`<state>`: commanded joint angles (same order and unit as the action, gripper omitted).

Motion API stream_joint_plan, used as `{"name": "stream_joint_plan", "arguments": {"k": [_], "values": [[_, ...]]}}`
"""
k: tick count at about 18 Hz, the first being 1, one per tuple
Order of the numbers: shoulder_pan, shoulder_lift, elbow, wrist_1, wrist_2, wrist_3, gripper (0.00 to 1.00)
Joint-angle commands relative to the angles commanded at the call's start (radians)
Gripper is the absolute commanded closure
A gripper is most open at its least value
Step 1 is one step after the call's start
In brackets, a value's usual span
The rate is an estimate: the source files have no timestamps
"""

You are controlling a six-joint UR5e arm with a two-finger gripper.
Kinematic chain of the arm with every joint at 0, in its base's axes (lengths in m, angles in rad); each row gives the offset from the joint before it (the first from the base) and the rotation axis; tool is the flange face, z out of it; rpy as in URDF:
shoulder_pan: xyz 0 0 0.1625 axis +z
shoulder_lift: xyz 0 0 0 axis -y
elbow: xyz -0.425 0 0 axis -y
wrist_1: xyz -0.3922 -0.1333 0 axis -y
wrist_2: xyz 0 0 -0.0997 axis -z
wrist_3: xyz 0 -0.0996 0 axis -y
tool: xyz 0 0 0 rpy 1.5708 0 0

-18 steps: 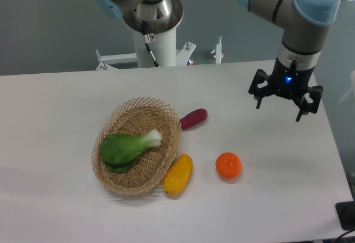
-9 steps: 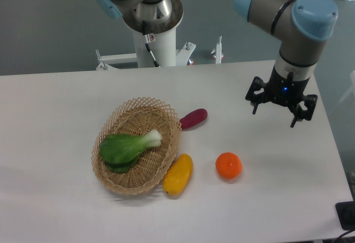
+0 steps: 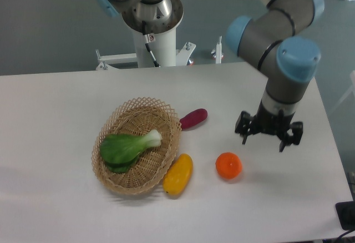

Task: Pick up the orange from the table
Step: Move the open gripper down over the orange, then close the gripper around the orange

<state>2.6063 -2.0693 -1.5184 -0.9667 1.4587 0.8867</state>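
The orange (image 3: 228, 165) is a small round bright orange fruit lying on the white table (image 3: 55, 115), right of centre near the front. My gripper (image 3: 262, 141) hangs open and empty above the table, up and to the right of the orange, with its fingers pointing down. It is apart from the orange.
A wicker basket (image 3: 119, 185) holding a green leafy vegetable (image 3: 125, 147) stands left of the orange. A yellow-orange oblong fruit (image 3: 178, 174) lies against the basket's front right. A purple oblong vegetable (image 3: 193, 118) lies behind it. The table's right edge is close to the gripper.
My gripper has moved down and to the left, toward the orange, and the arm has swung in with it. The fruits and the basket have not moved.
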Motion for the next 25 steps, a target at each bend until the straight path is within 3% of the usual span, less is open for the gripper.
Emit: {"name": "stream_joint_plan", "arguments": {"k": [4,14,25], "values": [[-0.017,-0.008,-0.06,0.034,0.011,-0.02,0.0],[-0.06,-0.025,-0.108,0.046,0.061,-0.034,0.0],[-0.071,-0.069,-0.114,0.115,0.111,-0.034,0.0]]}}
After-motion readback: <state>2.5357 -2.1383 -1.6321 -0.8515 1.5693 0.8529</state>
